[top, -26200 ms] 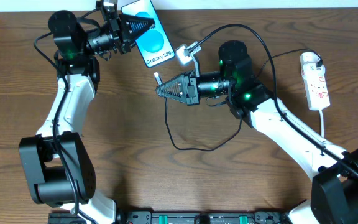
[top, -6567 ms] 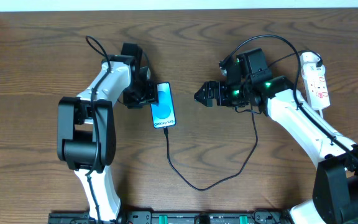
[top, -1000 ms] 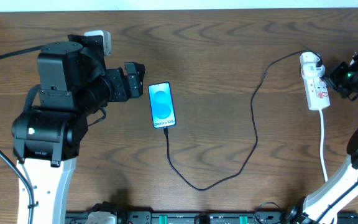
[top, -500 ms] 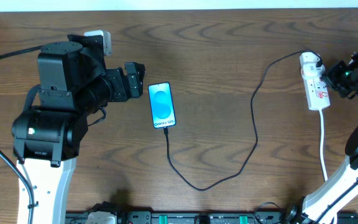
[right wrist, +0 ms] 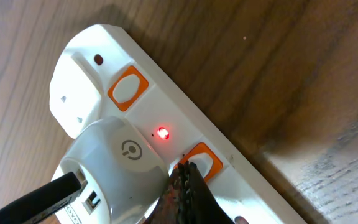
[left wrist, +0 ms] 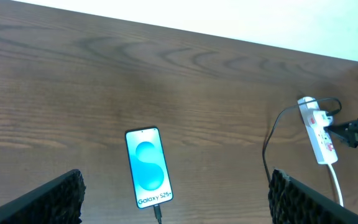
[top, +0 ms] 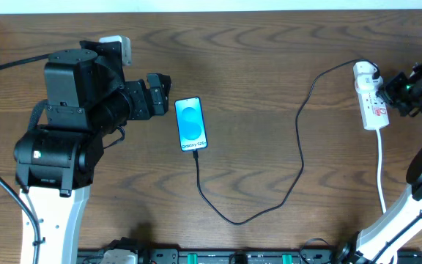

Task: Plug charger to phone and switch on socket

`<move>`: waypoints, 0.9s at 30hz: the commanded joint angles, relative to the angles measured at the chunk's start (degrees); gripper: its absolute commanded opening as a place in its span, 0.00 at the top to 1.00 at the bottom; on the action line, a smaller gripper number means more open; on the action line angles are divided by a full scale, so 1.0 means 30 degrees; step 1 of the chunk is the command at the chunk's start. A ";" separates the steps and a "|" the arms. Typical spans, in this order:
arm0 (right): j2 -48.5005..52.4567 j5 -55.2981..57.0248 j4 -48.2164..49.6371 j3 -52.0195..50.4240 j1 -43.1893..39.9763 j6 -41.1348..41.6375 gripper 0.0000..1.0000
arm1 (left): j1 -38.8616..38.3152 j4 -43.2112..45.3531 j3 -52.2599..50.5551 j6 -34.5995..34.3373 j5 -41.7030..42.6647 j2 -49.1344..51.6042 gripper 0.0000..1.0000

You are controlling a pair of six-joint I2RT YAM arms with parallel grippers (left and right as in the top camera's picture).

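The phone (top: 191, 124) (left wrist: 148, 167) lies flat, its blue screen lit, with the charger cable (top: 297, 158) plugged into its bottom end. The cable loops right to a white plug (right wrist: 118, 163) seated in the white socket strip (top: 371, 99) (right wrist: 110, 68) (left wrist: 318, 129). A small red light (right wrist: 162, 132) glows on the strip. My right gripper (right wrist: 188, 173) (top: 388, 86) is shut, its tips on an orange switch (right wrist: 202, 161) beside the plug. My left gripper (top: 163, 97) hovers just left of the phone, open; its fingers (left wrist: 48, 200) are spread wide, holding nothing.
A second orange switch (right wrist: 128, 88) sits further along the strip. The strip's white lead (top: 382, 169) runs toward the front edge. The table's far edge meets a pale wall (left wrist: 229, 25).
Over the last second almost nothing has moved; the right gripper has edged slightly left toward the strip. Earlier still, the cable was plugged into the phone and the left gripper let the phone go.
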 commanded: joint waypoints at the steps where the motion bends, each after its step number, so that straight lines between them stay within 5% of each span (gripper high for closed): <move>1: 0.0896 -0.2186 -0.0510 -0.0772 0.1647 0.0342 0.99 | 0.0080 -0.0051 0.0153 0.0044 -0.0189 -0.0029 0.06; 8: 0.0648 0.0721 -0.0095 -0.0750 0.0874 0.0903 0.99 | 0.0080 -0.0051 0.0153 0.0044 -0.0197 -0.0022 0.06; 18: -0.7592 -0.1683 -0.0867 -0.0750 -0.2863 -0.0357 0.99 | 0.0080 -0.0051 0.0153 0.0044 -0.0197 -0.0029 0.06; 27: -1.2604 -0.2783 -0.5530 -0.0750 0.1464 -0.5858 0.99 | 0.0080 -0.0051 0.0153 0.0044 -0.0197 -0.0022 0.06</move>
